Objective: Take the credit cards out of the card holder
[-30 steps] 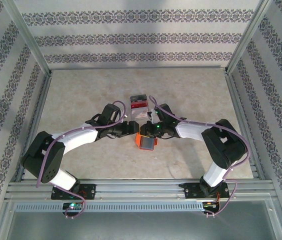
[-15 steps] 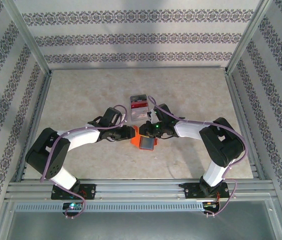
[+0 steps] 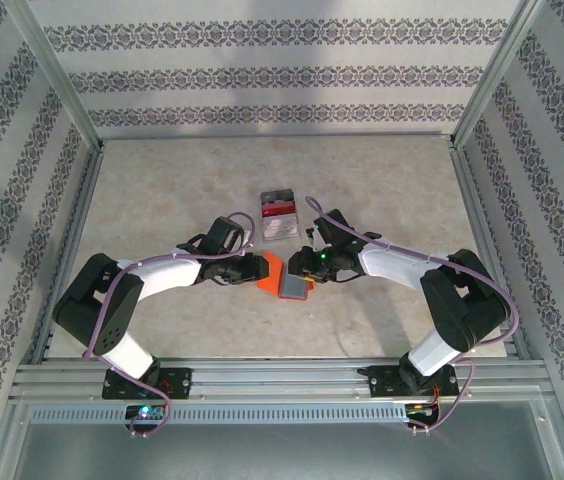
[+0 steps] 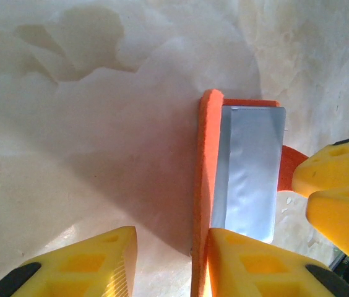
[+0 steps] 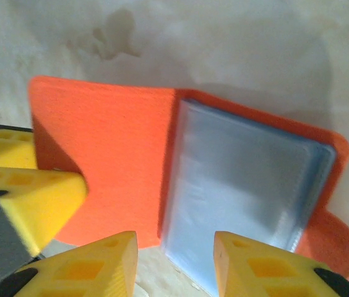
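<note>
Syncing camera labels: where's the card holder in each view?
Top external: card holder at centre frame, just below the clear tray.
Left wrist: card holder right of centre, orange cover edge-on.
Right wrist: card holder central, spread open.
Shared landmark: its grey-blue inner side.

Twin white-and-black arms with yellow fingers
Left arm (image 3: 162,273) and right arm (image 3: 394,262): white shells, black joints, purple cables (image 3: 109,293) looping up from the mounting rail (image 3: 282,372); fingers (image 4: 255,260) have square recesses.
</note>
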You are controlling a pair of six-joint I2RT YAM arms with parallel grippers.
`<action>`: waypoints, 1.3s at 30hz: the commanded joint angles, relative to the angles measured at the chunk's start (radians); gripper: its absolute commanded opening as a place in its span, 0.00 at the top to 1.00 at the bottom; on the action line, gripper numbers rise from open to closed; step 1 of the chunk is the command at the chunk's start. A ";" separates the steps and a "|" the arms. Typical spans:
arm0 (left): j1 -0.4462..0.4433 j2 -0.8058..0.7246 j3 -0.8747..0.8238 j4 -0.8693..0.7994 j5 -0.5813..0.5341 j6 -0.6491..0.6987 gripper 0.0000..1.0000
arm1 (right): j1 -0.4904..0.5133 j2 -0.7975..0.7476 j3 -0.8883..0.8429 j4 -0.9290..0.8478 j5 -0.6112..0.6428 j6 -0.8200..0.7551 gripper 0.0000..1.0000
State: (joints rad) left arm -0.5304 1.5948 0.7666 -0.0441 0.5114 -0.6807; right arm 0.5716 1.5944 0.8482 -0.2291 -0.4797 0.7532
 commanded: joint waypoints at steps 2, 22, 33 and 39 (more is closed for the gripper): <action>-0.009 0.014 -0.010 -0.020 -0.019 0.013 0.64 | -0.001 0.008 0.012 -0.065 0.027 -0.013 0.61; -0.009 0.027 -0.008 -0.028 -0.024 0.011 0.64 | 0.002 0.036 0.004 -0.079 0.069 -0.014 0.54; -0.008 0.031 -0.008 -0.025 -0.019 0.012 0.64 | 0.005 0.064 -0.007 -0.040 0.052 -0.005 0.55; -0.008 0.032 -0.006 -0.025 -0.017 0.010 0.64 | 0.005 0.060 -0.003 -0.030 0.047 -0.001 0.57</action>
State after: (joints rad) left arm -0.5304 1.6127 0.7650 -0.0441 0.4965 -0.6807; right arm 0.5720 1.6485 0.8482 -0.2764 -0.4305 0.7536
